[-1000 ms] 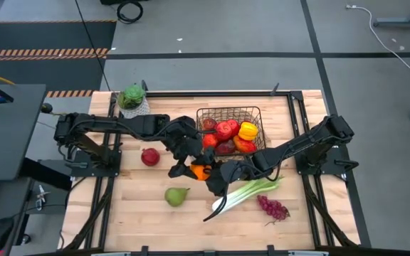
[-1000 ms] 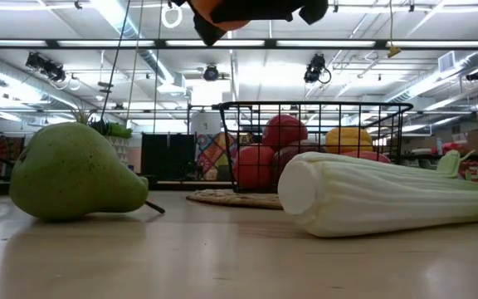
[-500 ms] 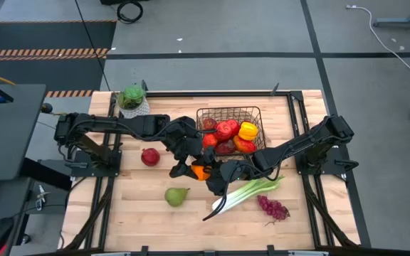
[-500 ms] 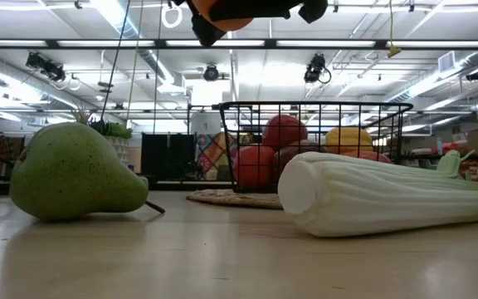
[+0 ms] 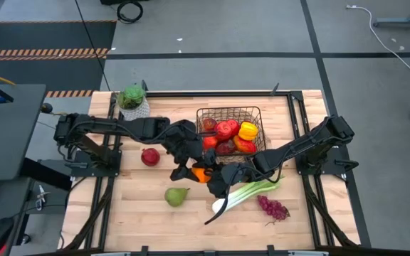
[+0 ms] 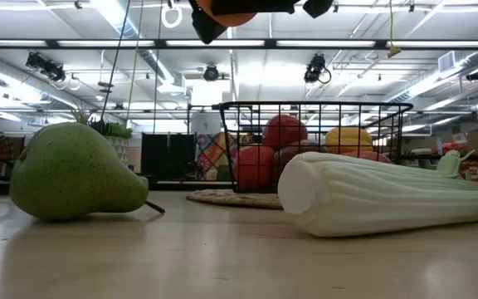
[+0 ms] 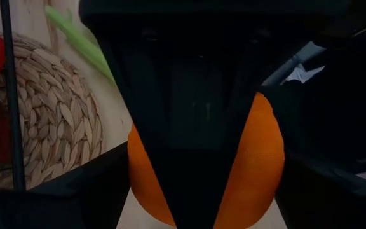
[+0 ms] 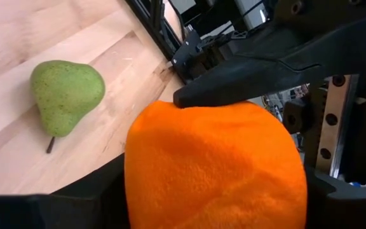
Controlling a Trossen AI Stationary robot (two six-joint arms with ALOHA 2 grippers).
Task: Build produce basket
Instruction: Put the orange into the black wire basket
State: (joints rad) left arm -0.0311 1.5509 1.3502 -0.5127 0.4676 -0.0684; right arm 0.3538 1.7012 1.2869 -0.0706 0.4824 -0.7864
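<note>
Wire basket (image 5: 256,112) holds apples (image 5: 224,130) and peppers (image 5: 248,131)

We see the orange (image 5: 201,173) from above only as a sliver between the 2 grippers, and in the low view the picture's upper edge cuts it off. In the left wrist view, that arm's own dark finger hides the orange's middle. The celery (image 6: 388,195) runs off the low view's side.
</note>
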